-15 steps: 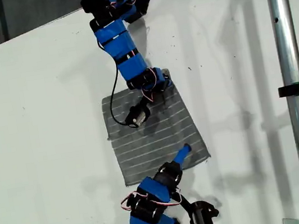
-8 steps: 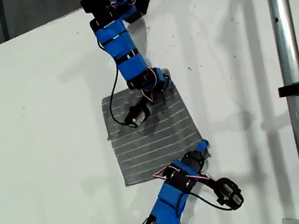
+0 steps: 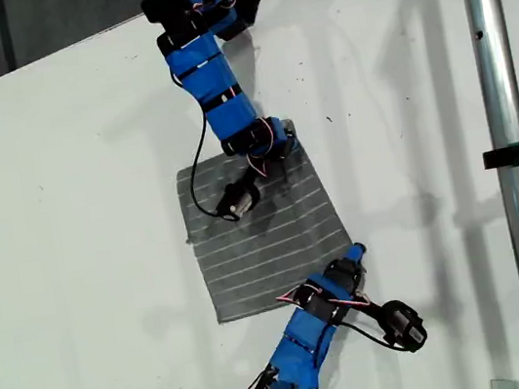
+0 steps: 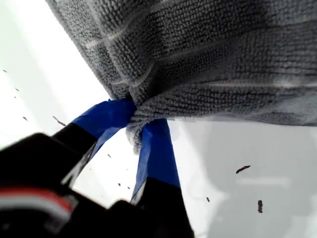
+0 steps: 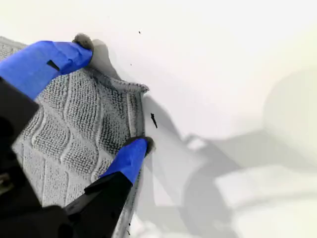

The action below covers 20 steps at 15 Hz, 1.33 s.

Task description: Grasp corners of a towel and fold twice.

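The towel (image 3: 247,241) lies flat on the white table (image 3: 61,186), centre of the exterior view. At its far corner (image 3: 287,139), toward that view's right, the first gripper (image 4: 136,124) pinches the hem. At the near corner (image 5: 138,89), further right, the second gripper (image 5: 111,94) is spread, its fingertips (image 5: 133,151) straddling the cloth.

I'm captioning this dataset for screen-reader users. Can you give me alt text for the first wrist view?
My first gripper, its two fingers wrapped in blue tape, is shut on a bunched corner of the towel, a dark grey ribbed cloth with thin white stripes. The towel fills the upper part of the picture, and the white table below it shows a few dark specks.
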Tool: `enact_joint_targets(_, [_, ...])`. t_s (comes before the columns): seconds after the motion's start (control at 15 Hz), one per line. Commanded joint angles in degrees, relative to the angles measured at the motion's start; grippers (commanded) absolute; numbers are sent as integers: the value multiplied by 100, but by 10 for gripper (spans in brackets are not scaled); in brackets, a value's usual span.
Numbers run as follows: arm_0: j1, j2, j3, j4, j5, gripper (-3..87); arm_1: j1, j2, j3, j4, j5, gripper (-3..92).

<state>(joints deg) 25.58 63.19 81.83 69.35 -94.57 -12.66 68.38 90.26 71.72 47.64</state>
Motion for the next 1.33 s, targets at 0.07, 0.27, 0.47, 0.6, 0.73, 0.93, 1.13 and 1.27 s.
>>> enact_joint_targets(0.07, [-62, 255, -1371, 1345, 44, 319, -62, 9, -132, -35, 62, -2])
enact_joint_targets(0.27, [-132, 510, -1898, 1986, 105, 321, 9, 9, -158, -62, 18, -2])
enact_joint_targets(0.47, [-396, 466, -984, 1090, 281, 315, -9, 9, -158, -62, 18, -2])
enact_joint_targets(0.6, [-536, 475, -220, 220, 343, 300, -70, 18, -158, -18, 62, -2])
enact_joint_targets(0.73, [-589, 334, 404, -589, 193, 282, -105, 18, -141, 0, 88, -2])
enact_joint_targets(0.93, [-466, 343, 1230, -1600, 18, 61, -123, 18, -97, 0, 114, -2])
enact_joint_targets(1.13, [-334, 598, 1459, -1863, -141, -26, -70, 18, -114, 0, 114, -2])
enact_joint_targets(1.27, [-325, 773, 1503, -1863, -123, -27, 0, 26, -114, 26, 193, -2])
